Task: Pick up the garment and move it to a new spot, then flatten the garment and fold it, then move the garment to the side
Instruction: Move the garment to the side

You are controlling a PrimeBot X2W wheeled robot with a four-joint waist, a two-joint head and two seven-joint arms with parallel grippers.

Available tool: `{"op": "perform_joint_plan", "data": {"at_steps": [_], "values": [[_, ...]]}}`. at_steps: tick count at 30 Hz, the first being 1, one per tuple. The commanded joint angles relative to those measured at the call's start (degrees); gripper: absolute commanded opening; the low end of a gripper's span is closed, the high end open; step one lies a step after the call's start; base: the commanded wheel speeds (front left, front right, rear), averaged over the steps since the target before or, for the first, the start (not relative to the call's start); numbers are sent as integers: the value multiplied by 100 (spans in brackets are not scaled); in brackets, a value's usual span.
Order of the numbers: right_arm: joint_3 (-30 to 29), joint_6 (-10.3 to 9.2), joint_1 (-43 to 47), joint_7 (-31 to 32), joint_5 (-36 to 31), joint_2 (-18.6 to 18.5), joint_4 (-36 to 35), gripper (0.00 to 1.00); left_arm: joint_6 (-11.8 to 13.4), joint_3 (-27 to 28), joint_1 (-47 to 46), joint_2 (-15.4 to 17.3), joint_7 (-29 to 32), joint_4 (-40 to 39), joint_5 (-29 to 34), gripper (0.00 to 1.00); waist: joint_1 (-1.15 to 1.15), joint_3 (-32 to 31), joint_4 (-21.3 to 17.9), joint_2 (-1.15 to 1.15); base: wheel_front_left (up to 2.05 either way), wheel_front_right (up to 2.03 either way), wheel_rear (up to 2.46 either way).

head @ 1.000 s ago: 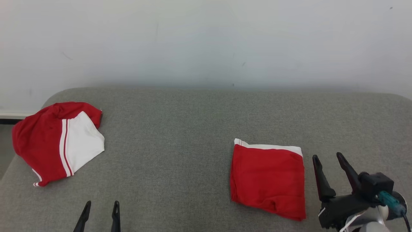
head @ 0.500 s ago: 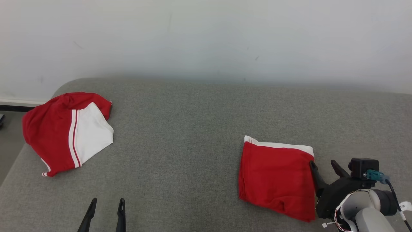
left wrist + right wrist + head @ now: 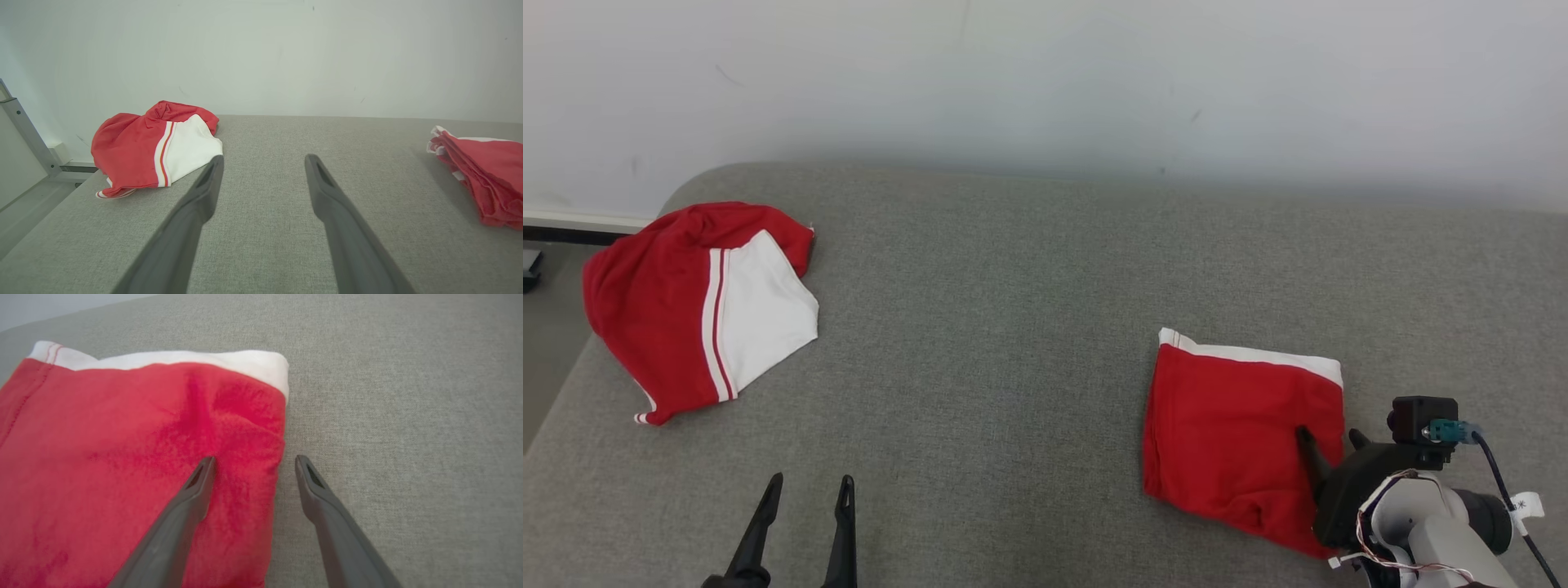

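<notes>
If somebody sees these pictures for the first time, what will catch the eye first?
First come two bright red cloths on the grey woven fabric surface: a neatly folded red garment with a white band at the right, and a crumpled red-and-white garment at the far left edge. Next is the open right pincer, one finger over the folded garment's right edge, the other over bare grey fabric. The left pincer hangs open at the lower left.

Grey upholstered bench [image 3: 1013, 327] with folded red garment [image 3: 1233, 433], crumpled red-white garment [image 3: 670, 318].
</notes>
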Motion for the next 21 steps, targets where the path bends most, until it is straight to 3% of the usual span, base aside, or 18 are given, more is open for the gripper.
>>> {"op": "perform_joint_plan", "data": {"at_steps": [1,7,8,9,10,11,21], "values": [[-33,-14,-66,-24,67,35,124,100,-1,-19,-68,-26,-18,29,-22,100,-1,47,67,0,0,0,0],[90,-14,-112,91,297,104,544,100,-5,-47,-122,-50,-18,60,-30,100,-1,93,159,0,0,0,0],[110,-13,-106,141,359,128,612,54,-3,-45,-121,-55,-18,65,-31,100,-1,95,163,0,0,0,0],[134,-14,-104,190,405,144,676,20,3,-38,-121,-60,-18,70,-34,100,-1,94,164,0,0,0,0],[175,-14,-103,225,428,144,726,4,8,-31,-117,-64,-18,77,-32,100,-1,85,166,0,0,0,0],[190,-14,-100,256,462,119,783,0,12,-24,-114,-66,-18,83,-36,100,-1,73,173,0,0,0,0],[683,-17,-426,100,438,-406,777,0,13,-16,-92,-120,-18,63,-71,100,-1,46,177,0,0,0,0]]}}
